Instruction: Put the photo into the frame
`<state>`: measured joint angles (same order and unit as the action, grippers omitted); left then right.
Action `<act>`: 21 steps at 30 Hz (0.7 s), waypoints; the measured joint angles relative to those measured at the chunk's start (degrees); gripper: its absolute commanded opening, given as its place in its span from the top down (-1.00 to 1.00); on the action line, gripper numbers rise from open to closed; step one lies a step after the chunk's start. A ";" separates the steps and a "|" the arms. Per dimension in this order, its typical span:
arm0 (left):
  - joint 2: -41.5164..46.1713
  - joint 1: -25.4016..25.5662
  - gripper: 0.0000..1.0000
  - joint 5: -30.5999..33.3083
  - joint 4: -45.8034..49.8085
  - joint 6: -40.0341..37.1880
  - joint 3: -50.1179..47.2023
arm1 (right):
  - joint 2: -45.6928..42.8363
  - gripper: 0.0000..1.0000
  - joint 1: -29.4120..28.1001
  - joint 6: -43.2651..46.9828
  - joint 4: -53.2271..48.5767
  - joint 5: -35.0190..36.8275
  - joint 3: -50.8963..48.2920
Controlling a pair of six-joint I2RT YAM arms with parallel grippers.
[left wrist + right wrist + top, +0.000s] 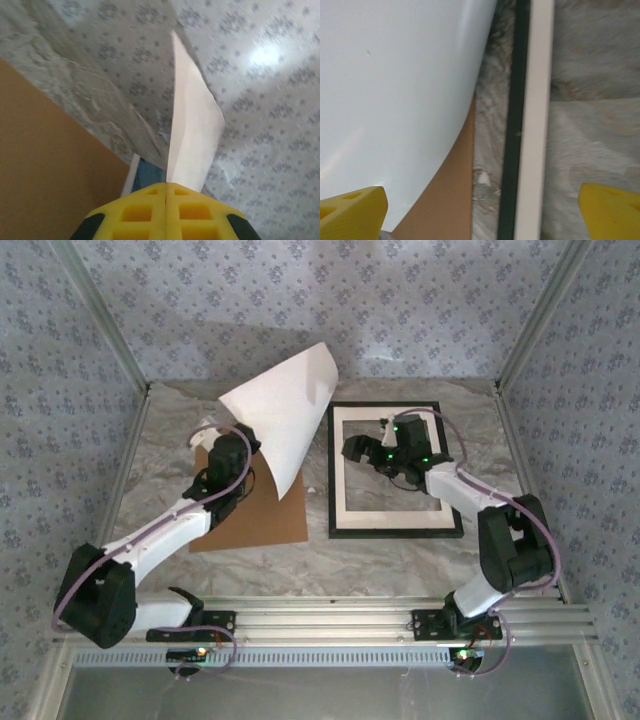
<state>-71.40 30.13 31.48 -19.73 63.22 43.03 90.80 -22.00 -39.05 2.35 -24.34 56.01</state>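
Photo (285,425) hung curled above the brown backing board (250,520), pinched by the closed left claw (166,192); from above it looked blank white, while the left wrist view caught a blue sliver of print. Right claw (358,450) gaped wide over the black frame (395,532) lying flat on the desk (400,565).

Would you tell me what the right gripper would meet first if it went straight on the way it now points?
Probably the table just beside the frame, whose black rail lies between the fingers of the open right gripper. The lifted photo hangs off to the side; depth is unclear.
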 measured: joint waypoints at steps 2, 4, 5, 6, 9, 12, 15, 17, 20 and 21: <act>2.01 -0.33 1.00 2.10 1.70 2.16 -1.36 | 1.51 -0.98 -3.19 -2.29 2.97 0.33 -0.63; 4.11 -0.42 1.00 4.04 3.41 4.11 -2.51 | 2.86 -0.99 -6.58 -5.09 6.49 1.01 -1.73; 4.94 -0.44 1.00 4.66 3.98 4.90 -2.95 | 3.41 -0.99 -8.07 -6.32 7.98 1.46 -2.27; 5.86 -0.44 1.00 5.46 4.96 5.81 -3.30 | 3.85 -0.99 -9.44 -7.48 9.53 2.05 -2.84; 7.87 -0.46 1.00 6.84 7.04 8.39 -4.20 | 4.55 -0.99 -12.83 -11.08 13.94 4.00 -4.50; 9.27 -0.50 1.00 7.67 9.31 11.34 -5.44 | 5.70 -0.99 -14.93 -13.92 17.81 5.57 -4.72; 10.56 -0.50 1.00 8.52 11.45 14.14 -7.32 | 7.19 -0.99 -16.85 -16.24 21.35 6.64 -4.70; 11.85 -0.50 1.00 9.05 12.96 15.45 -8.57 | 8.31 -0.99 -18.25 -17.25 22.62 7.15 -4.63; 14.36 -0.50 1.00 10.10 14.64 16.65 -9.94 | 10.27 -0.98 -20.41 -18.40 23.56 7.50 -3.89; 15.17 -0.50 1.00 10.25 15.02 17.07 -10.23 | 11.17 -0.98 -21.09 -18.73 23.91 7.50 -3.37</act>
<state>-56.23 29.63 41.74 -4.71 80.29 32.80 101.97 -43.09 -57.78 26.26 -16.84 52.64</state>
